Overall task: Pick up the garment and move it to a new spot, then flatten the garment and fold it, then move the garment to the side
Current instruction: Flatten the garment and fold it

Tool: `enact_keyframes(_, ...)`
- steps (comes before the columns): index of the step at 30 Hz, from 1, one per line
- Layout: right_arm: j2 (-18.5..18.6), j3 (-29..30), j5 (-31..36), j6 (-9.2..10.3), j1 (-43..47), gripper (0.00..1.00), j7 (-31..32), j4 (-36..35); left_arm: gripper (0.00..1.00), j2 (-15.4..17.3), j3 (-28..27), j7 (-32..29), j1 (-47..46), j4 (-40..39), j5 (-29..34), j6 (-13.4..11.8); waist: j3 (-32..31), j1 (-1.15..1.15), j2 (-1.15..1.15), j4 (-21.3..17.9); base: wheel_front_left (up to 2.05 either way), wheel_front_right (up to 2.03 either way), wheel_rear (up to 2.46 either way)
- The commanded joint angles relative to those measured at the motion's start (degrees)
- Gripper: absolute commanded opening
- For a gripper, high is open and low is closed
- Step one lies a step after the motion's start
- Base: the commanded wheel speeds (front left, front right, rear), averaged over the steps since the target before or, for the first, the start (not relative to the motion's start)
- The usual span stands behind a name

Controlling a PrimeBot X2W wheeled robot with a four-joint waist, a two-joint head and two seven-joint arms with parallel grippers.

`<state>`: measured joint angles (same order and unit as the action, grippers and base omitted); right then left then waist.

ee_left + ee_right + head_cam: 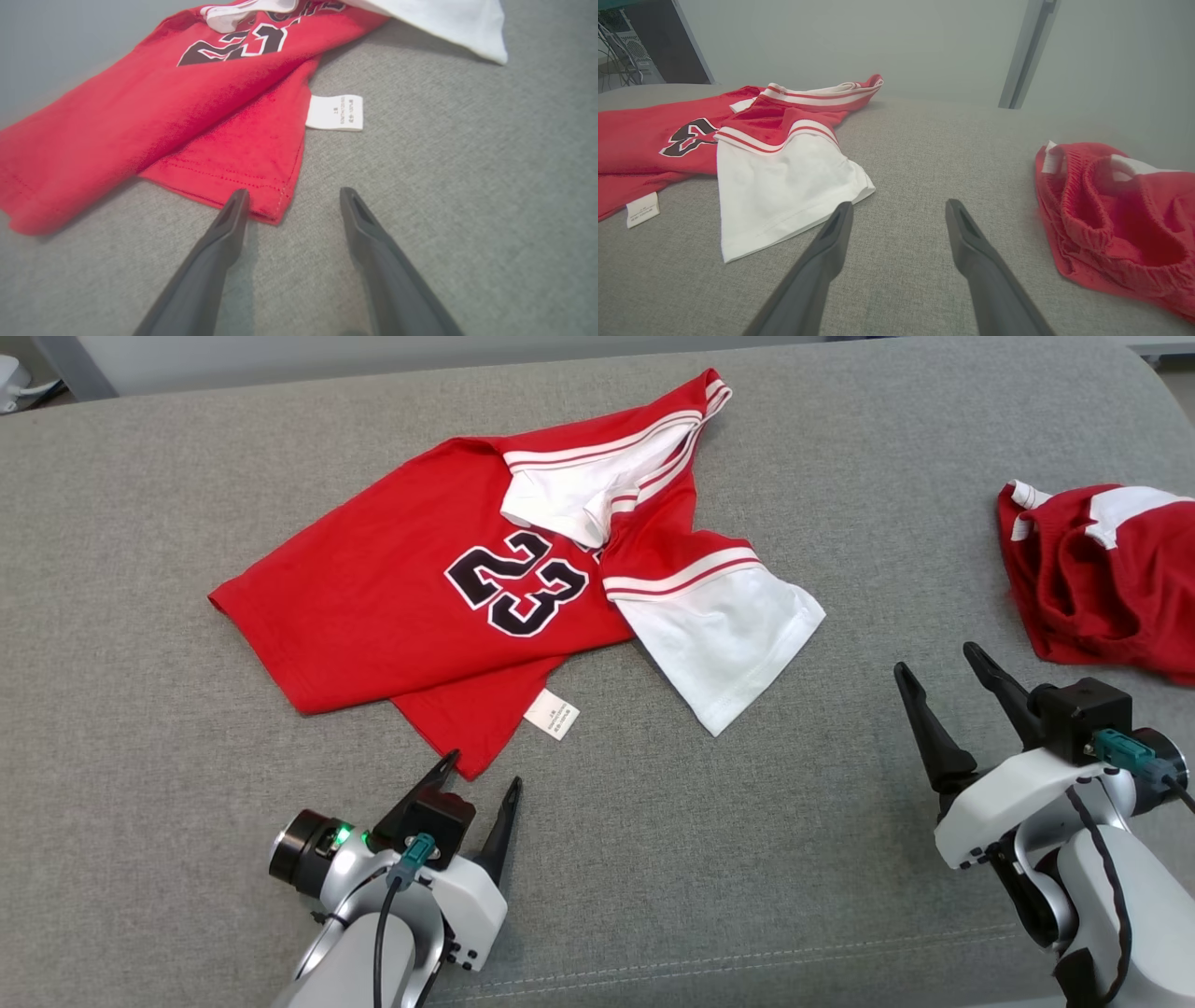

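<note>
The left end effector point(484, 770) sits low at the near left of the grey cushioned surface point(747, 849), its 2 dark fingers spread wide with a hem corner of the red jersey between their tips, not gripped. In the left wrist view this end effector point(293, 191) has 1 fingertip point(239, 198) right at the nearest hem corner of the red jersey point(140, 130); whether it touches the cloth cannot be told.

The jersey point(392, 607) lies left of centre, partly folded over itself, with a black "23" outlined in white facing up. A white care label point(552, 714) sticks out from its near edge onto the grey fabric. The collar, red with white stripes, is rumpled toward the far side. A white sleeve point(724, 635) with a red and white striped band spreads flat to the right of the number.

The right end effector point(935, 658) is well apart from the jersey, fingers also parted and empty, above bare fabric. At the far right lies a bunched pair of red shorts point(1102, 579) with white trim, near that end effector but not touching it.
</note>
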<state>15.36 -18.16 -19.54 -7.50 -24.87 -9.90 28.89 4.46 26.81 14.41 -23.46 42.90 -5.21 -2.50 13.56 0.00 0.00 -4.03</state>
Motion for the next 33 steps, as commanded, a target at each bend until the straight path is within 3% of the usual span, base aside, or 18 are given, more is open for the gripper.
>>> enact_keyframes(1,0.24,-0.21,0.76,0.01,1.31,1.0,0.49,-1.87,1.0,0.8,-1.9,0.59,-2.53,-1.27,0.75,-0.02,0.28,0.0,0.0,-0.12,0.0,0.0,0.0)
enact_keyframes(15,-0.8,0.6,1.6,0.01,1.98,1.0,1.73,-4.36,1.0,1.36,-0.41,0.59,-5.96,6.61,2.81,0.26,1.06,0.0,0.0,-0.54,0.0,0.0,0.0)
enact_keyframes(17,-0.96,0.59,1.5,0.01,2.01,1.0,1.89,-4.72,0.73,1.34,-0.3,0.59,-6.6,8.03,2.78,0.35,1.1,0.0,0.0,-0.52,0.0,0.0,0.0)
enact_keyframes(18,-0.97,0.59,1.51,0.01,2.03,1.0,1.94,-4.89,0.46,1.34,-0.25,0.59,-6.83,8.65,2.73,0.46,1.09,0.0,0.0,-0.5,0.0,0.0,0.0)
enact_keyframes(19,-0.97,0.59,1.51,0.01,2.03,1.0,1.94,-4.89,0.46,1.34,-0.25,0.59,-6.83,8.65,2.73,0.46,1.09,0.0,0.0,-0.5,0.0,0.0,0.0)
enact_keyframes(23,-1.01,0.8,1.21,0.01,2.31,1.0,2.05,-5.45,0.13,1.23,-0.03,0.59,-7.24,9.79,2.53,0.66,0.85,0.0,0.0,-0.11,0.0,0.0,0.0)
enact_keyframes(25,-1.04,0.86,0.95,0.01,2.58,1.0,2.11,-5.7,0.08,1.12,0.07,0.59,-7.16,9.87,2.41,0.62,0.65,0.0,0.0,0.28,0.0,0.0,0.0)
enact_keyframes(33,-0.99,1.19,-1.39,0.01,4.53,1.0,2.44,-6.23,0.08,1.55,-0.17,0.59,-5.95,5.85,1.74,0.76,-0.46,0.0,0.0,2.68,0.0,0.0,0.0)
